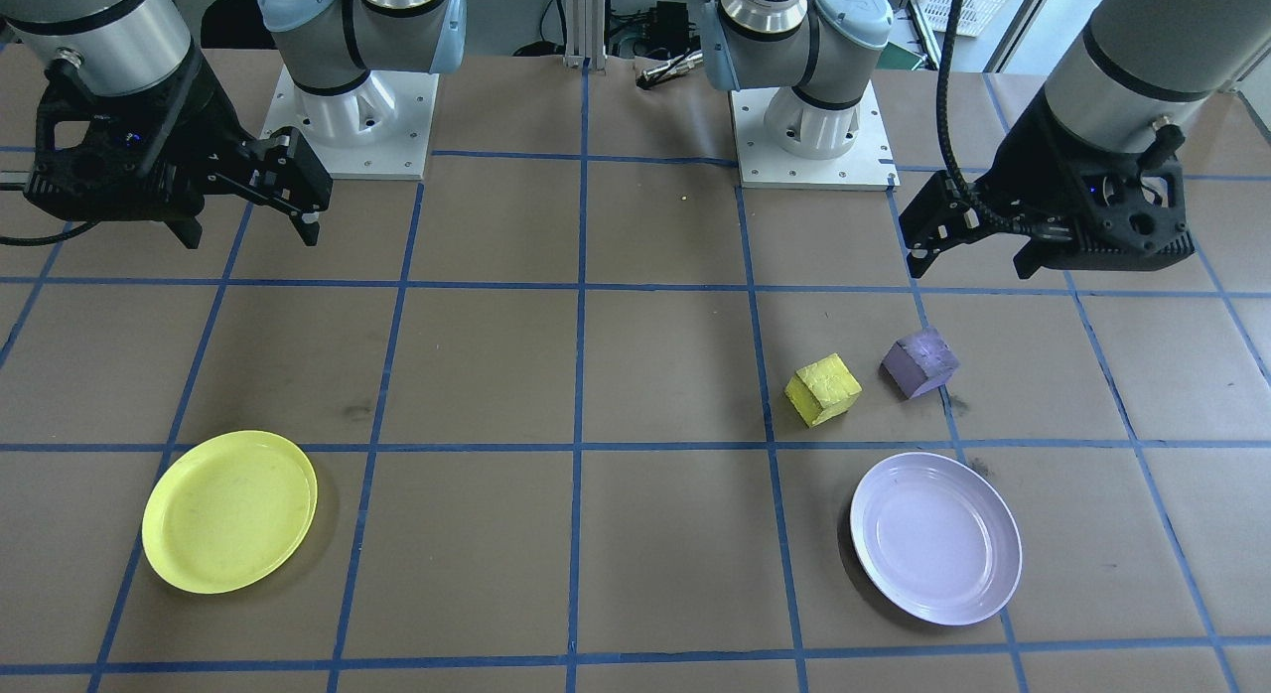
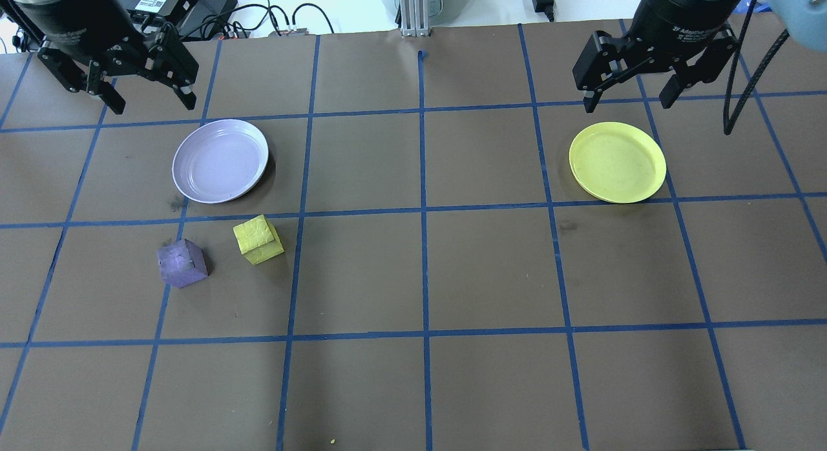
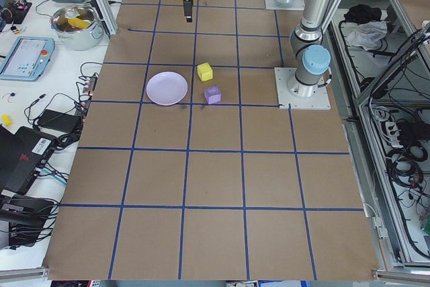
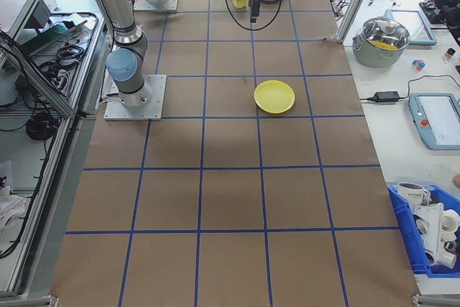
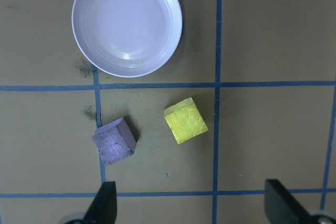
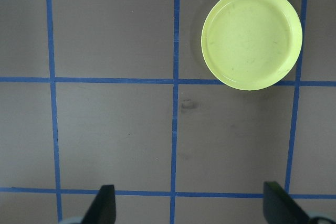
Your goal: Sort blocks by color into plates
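Observation:
A yellow block [image 2: 257, 239] and a purple block [image 2: 181, 263] lie side by side on the brown table, a small gap between them. Just beyond them sits the lavender plate [image 2: 219, 160], with nothing in it. The yellow plate [image 2: 617, 161] lies far off on the other side, also with nothing in it. My left gripper [image 2: 154, 102] hangs open high over the blocks; its wrist view shows both blocks [image 5: 185, 120] [image 5: 114, 141] below. Above the table just short of the yellow plate, my right gripper [image 2: 627, 102] hangs open and holds nothing.
Blue tape lines divide the table into squares. The two arm bases [image 1: 353, 117] [image 1: 809, 127] stand at the robot's edge. Cables and boxes [image 2: 194, 11] lie beyond the far edge. A metal pot [image 3: 77, 21] and tablets sit on a side bench.

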{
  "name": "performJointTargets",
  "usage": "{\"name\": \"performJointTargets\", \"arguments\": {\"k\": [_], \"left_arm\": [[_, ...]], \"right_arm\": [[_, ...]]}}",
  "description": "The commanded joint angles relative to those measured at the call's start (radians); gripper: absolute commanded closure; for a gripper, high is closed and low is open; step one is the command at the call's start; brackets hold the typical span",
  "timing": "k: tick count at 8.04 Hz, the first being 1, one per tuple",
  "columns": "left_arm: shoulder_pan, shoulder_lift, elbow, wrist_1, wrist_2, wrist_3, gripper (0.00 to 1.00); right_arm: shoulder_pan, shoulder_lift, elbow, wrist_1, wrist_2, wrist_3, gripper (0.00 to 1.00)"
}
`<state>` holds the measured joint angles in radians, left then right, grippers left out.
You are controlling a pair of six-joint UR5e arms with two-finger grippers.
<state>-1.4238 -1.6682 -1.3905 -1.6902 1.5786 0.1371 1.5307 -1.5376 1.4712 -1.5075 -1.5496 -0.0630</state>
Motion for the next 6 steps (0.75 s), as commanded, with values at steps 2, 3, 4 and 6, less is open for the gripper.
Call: {"name": "performJointTargets", "arguments": {"k": [2, 3, 4, 6], "left_arm": [[0.126, -0.004, -0.244, 0.195, 0.003, 0.214, 0.00], [0.187, -0.007, -0.321, 0.284, 0.003, 0.284, 0.00], [0.239, -0.008, -0.358, 0.294, 0.003, 0.295, 0.00], [0.264, -0.033, -0.387, 0.299, 0.004, 0.166, 0.00]], "right_arm": [[0.000, 0.005, 0.001, 0.000, -0.001, -0.003, 0.00], [0.000, 0.005, 0.001, 0.000, -0.001, -0.003, 0.00], [0.000, 0.005, 0.001, 0.000, -0.003, -0.005, 0.00], [0.000, 0.005, 0.001, 0.000, -0.006, -0.006, 0.00]]}}
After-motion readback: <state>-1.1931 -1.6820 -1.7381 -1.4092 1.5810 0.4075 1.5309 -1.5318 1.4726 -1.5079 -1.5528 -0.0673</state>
